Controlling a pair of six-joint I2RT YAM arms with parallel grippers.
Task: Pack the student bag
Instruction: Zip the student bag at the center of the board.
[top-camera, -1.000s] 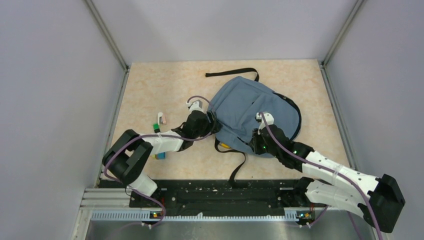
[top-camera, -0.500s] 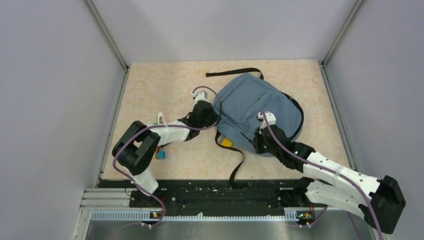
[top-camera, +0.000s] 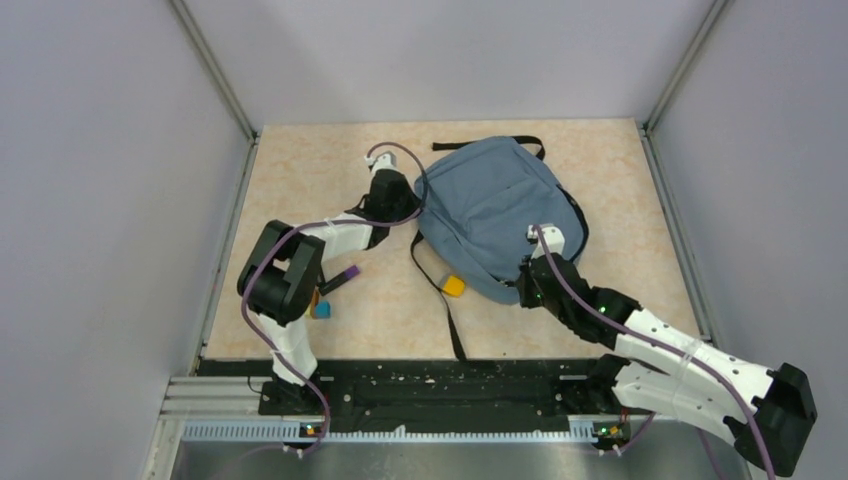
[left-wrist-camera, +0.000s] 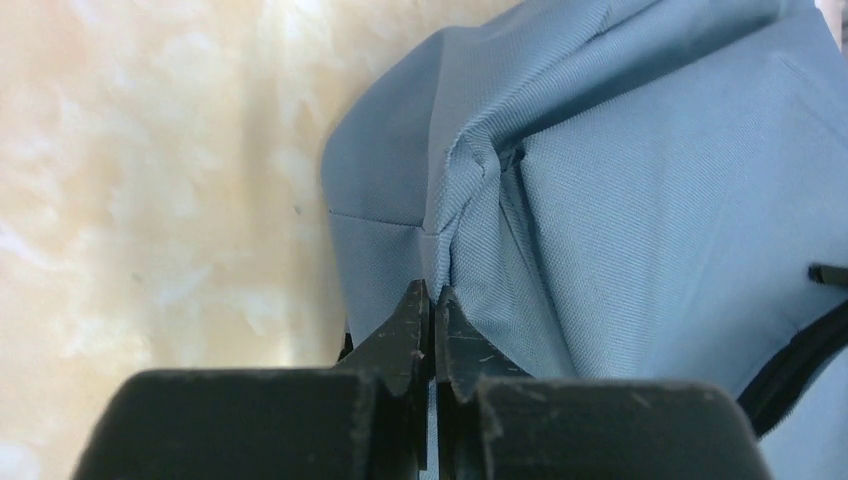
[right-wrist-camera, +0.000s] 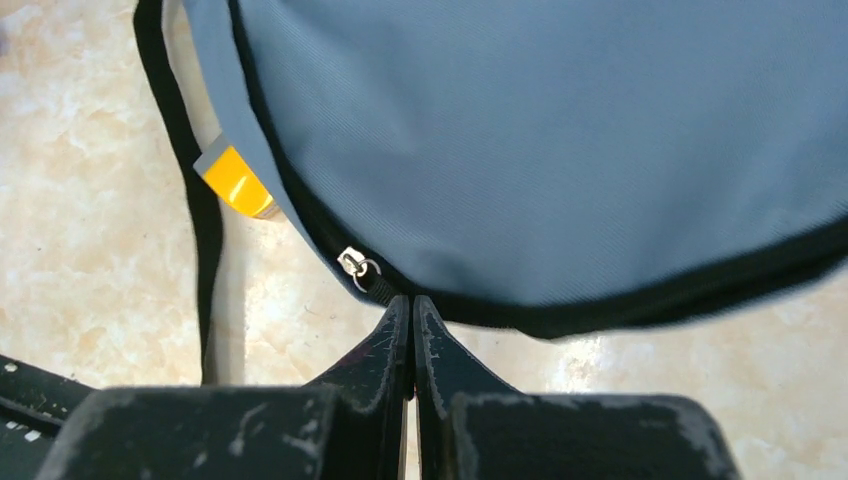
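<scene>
Right wrist alone shows student bag (right-wrist-camera: 560, 130) zipper pull (right-wrist-camera: 355, 268).

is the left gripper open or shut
Shut. The left gripper has its jaws pressed together on a pinched fold of the student bag, seen in the left wrist view.

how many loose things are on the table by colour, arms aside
blue-grey: 1, the student bag
yellow: 1, a small block
bright blue: 1, a small cube
purple: 1, a pen-like thing
orange: 1, a thing beside the blue cube
total: 5 in view; the left arm may hide more
</scene>
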